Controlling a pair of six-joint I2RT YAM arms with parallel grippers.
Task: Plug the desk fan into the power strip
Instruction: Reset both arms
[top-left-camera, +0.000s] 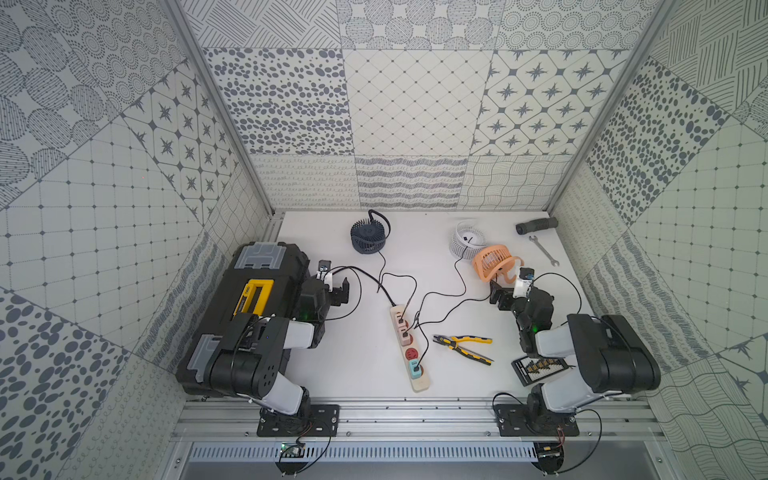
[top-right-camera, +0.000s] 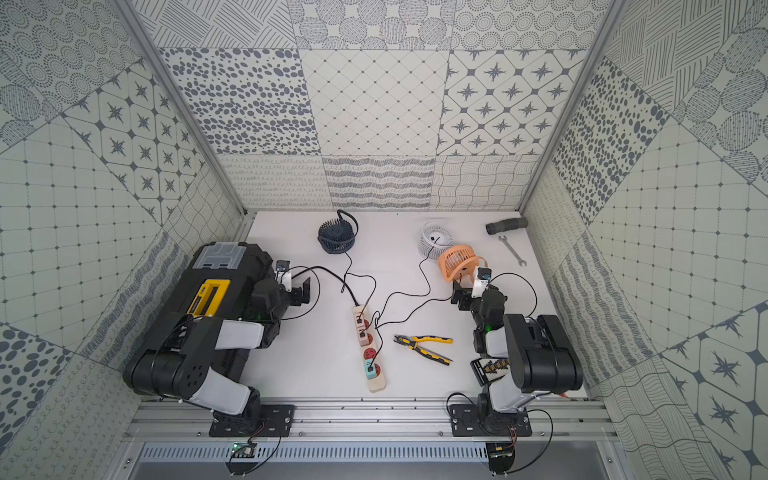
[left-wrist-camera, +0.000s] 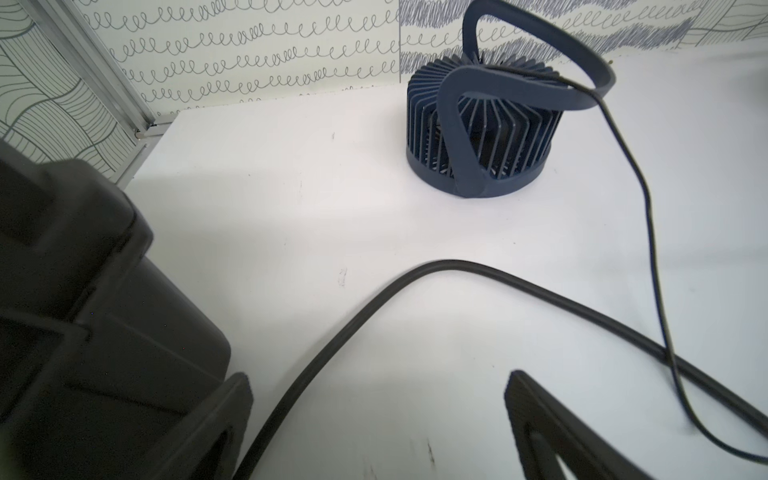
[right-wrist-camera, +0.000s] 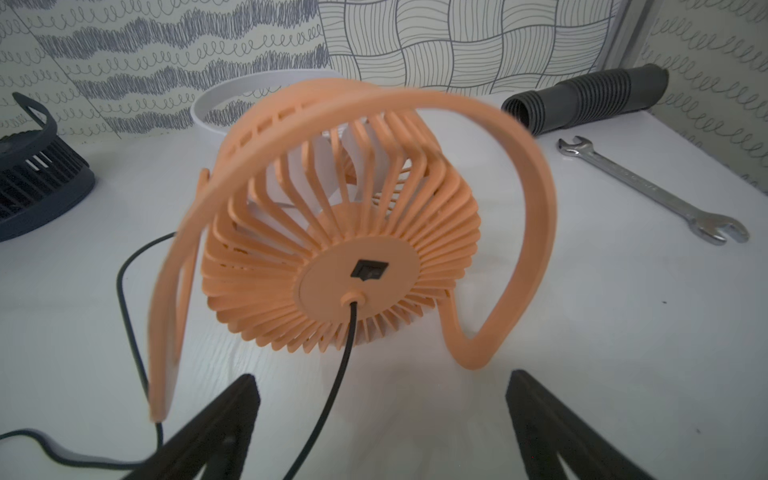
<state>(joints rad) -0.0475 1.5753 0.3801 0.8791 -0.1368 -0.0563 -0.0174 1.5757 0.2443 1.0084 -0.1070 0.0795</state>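
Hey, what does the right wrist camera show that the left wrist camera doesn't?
Only the right wrist view shows the orange fan close up, the white fan behind it, the wrench and the ribbed black hose. Only the left wrist view shows the black toolbox and a thick black cable curving across the table. Both show the dark blue fan, the table, and open jaws: the left gripper and right gripper hold nothing.

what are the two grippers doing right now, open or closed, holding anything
left gripper: open, holding nothing
right gripper: open, holding nothing, orange desk fan just ahead of it
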